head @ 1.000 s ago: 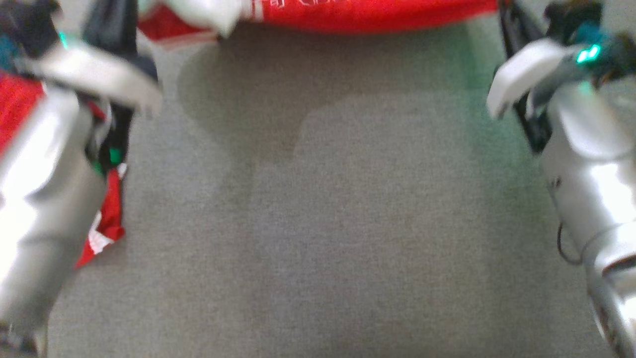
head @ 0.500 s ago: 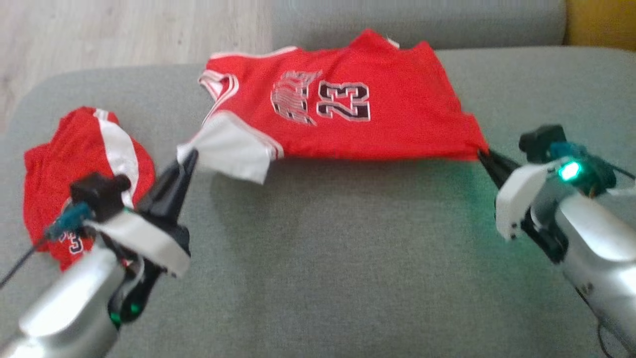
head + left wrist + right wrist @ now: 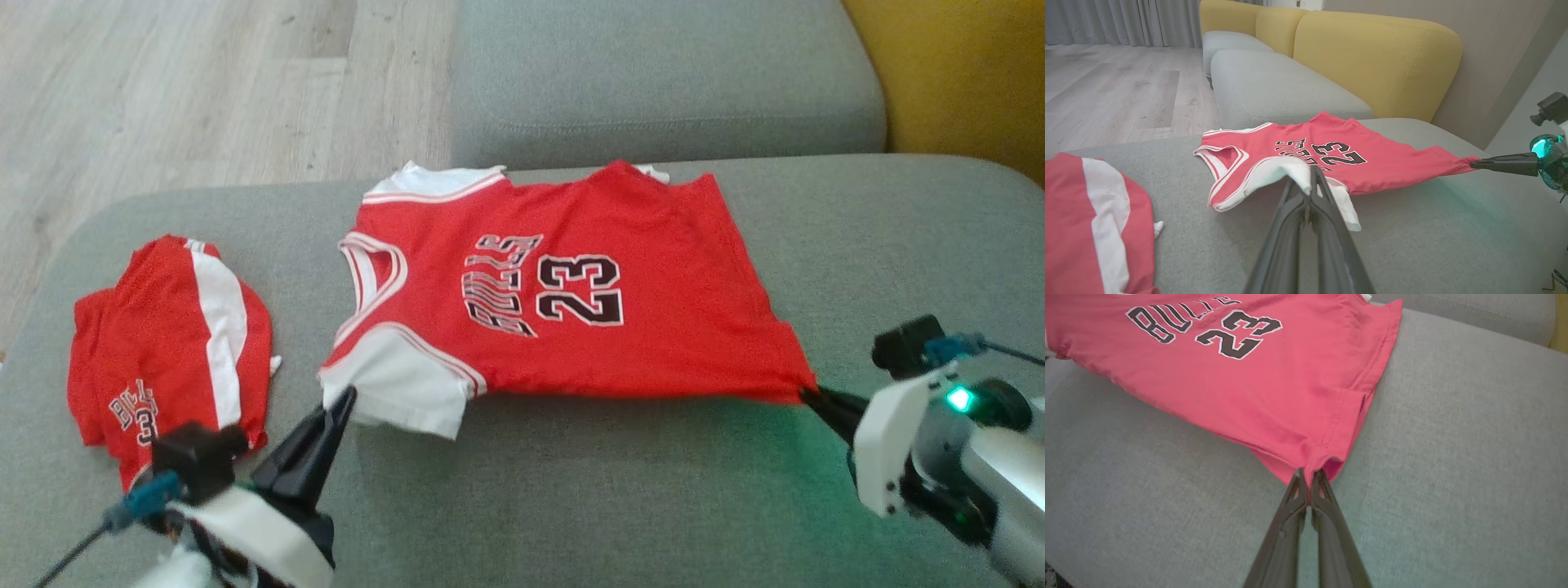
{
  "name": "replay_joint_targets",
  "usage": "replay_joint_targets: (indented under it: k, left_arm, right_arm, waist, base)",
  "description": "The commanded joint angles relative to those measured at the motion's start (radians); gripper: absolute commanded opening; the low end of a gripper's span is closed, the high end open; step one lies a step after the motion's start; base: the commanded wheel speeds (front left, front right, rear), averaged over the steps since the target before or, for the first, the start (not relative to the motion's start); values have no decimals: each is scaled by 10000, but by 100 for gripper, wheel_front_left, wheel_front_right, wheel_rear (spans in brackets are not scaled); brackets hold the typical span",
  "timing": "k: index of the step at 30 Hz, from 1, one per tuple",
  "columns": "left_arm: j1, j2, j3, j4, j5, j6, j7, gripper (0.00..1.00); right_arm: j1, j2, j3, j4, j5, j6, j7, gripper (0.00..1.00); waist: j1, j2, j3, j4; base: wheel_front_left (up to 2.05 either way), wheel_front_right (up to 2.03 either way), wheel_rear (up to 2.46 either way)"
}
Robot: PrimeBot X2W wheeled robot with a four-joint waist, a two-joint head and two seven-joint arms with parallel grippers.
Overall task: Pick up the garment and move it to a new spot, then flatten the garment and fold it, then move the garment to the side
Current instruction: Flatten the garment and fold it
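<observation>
Location type: a home living room.

My work surface is the wide grey fabric seat cushion point(image 3: 571, 490) of a sofa. A second grey fabric seat cushion point(image 3: 653, 82) adjoins it on the far side. In my left wrist view, rounded mustard-yellow upholstered backrests point(image 3: 1372, 61) run along the seats, against a plain beige wall point(image 3: 1494, 41). A pale wood-plank floor point(image 3: 163, 98) lies beside the sofa. Full-length grey pleated curtains point(image 3: 1118, 20) hang down to it at the far end of the room.

The items on the cushion are household clothing: a red basketball jersey with white trim point(image 3: 653, 269) and red shorts with a white side stripe point(image 3: 163, 343).
</observation>
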Motion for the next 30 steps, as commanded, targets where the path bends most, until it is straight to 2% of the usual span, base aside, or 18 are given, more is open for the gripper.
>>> replay_joint_targets:
  k: [1, 9, 14, 24, 30]
  left_arm:
    - [-173, 552, 379, -597, -80, 211, 0, 0]
    - [1032, 1437, 87, -2477, -151, 1012, 429, 0]
    - [948, 1778, 98, -2958, 178, 1301, 605, 0]
    - [-147, 1633, 365, -2347, 168, 1049, 1115, 0]
    - [-1062, 1561, 462, -1516, -329, 601, 2127, 0]
  right_arm:
    - [212, -586, -3, -477, 278, 67, 138, 0]
    - [1233, -1701, 56, -2112, 998, 67, 973, 0]
    - [1346, -1900, -506, -2502, 914, 67, 987, 0]
    - [884, -1344, -1417, -2490, 294, 67, 1267, 0]
    - [264, -750, -1855, -2062, -140, 67, 1515, 0]
  waist:
    - [1, -1, -163, 7]
    - [1, -1, -396, 104]
    - [1, -1, -249, 198]
    - [1, -1, 264, 146]
    - [1, -1, 789, -52]
  base:
    - [0, 0, 0]
    - [0, 0, 0]
    - [0, 0, 0]
    - [0, 0, 0]
    - [0, 0, 0]
